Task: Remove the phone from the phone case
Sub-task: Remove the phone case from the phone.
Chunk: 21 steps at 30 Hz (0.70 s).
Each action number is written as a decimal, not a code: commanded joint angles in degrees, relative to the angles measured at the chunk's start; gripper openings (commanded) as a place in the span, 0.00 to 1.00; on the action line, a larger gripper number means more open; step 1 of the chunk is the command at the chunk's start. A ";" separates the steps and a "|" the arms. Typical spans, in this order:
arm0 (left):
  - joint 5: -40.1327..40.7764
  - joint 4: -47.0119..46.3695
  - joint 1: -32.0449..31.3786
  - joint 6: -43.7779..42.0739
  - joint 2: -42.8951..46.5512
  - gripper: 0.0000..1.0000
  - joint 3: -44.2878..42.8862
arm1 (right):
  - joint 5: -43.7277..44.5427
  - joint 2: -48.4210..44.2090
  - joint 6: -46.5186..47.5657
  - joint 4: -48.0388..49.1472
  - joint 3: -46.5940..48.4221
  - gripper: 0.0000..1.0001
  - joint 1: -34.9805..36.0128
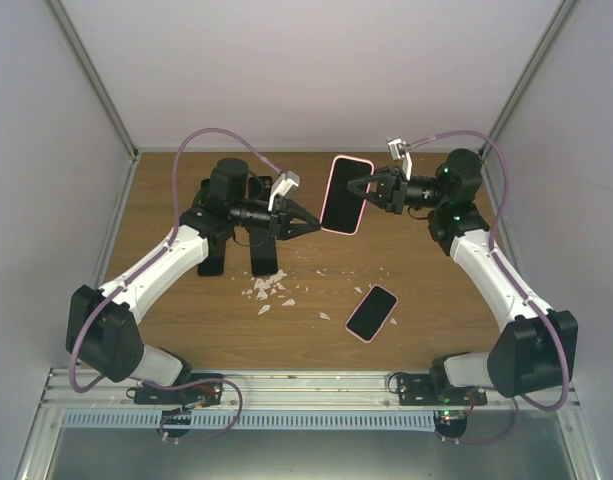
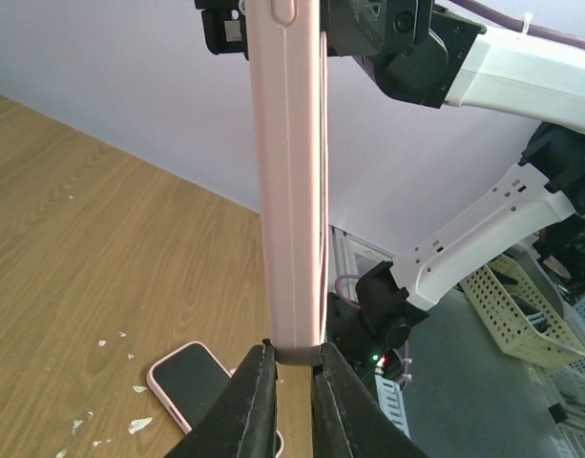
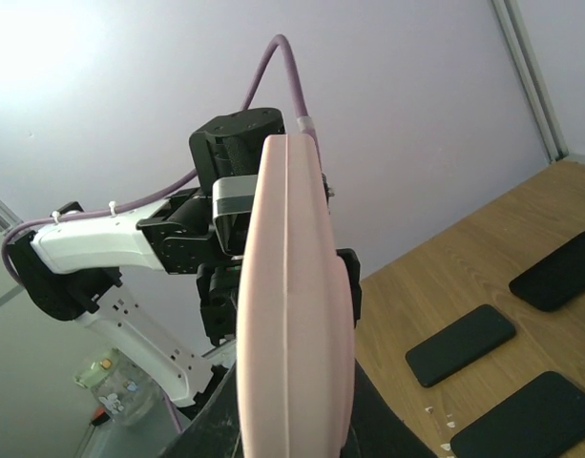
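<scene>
A phone in a pink phone case (image 1: 346,195) hangs in the air over the middle of the table, screen toward the top camera. My right gripper (image 1: 371,190) is shut on its right long edge. My left gripper (image 1: 316,225) is shut on its lower left end. In the left wrist view the case (image 2: 292,191) stands edge-on, its lower end pinched between my left gripper's (image 2: 294,358) two fingertips. In the right wrist view the case's pink edge (image 3: 292,286) fills the middle and hides most of my left gripper.
A second phone in a pink case (image 1: 372,313) lies screen-up on the table near the front right. Several bare black phones (image 1: 263,255) lie under the left arm. White flecks (image 1: 271,290) are scattered mid-table. Grey walls close in three sides.
</scene>
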<state>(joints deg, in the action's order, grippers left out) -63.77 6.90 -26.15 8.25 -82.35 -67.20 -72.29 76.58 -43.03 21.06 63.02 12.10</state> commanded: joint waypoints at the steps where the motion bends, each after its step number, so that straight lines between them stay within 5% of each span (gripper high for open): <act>1: 5.29 -0.41 0.35 -1.35 -1.14 0.10 -0.25 | -3.61 -2.53 -7.61 8.82 0.02 0.01 0.19; 17: 7.40 -1.73 0.29 1.51 -2.29 0.04 -1.49 | -4.33 -2.92 -16.54 18.81 -2.25 0.00 0.46; 21: 2.66 -2.86 0.27 1.15 -1.97 0.16 -1.83 | -3.84 -2.36 -15.37 17.35 -1.61 0.00 0.39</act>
<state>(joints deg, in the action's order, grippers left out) -57.74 7.01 -25.89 9.43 -84.88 -67.31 -76.34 74.89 -57.14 35.59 60.73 12.32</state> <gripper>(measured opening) 0.084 0.107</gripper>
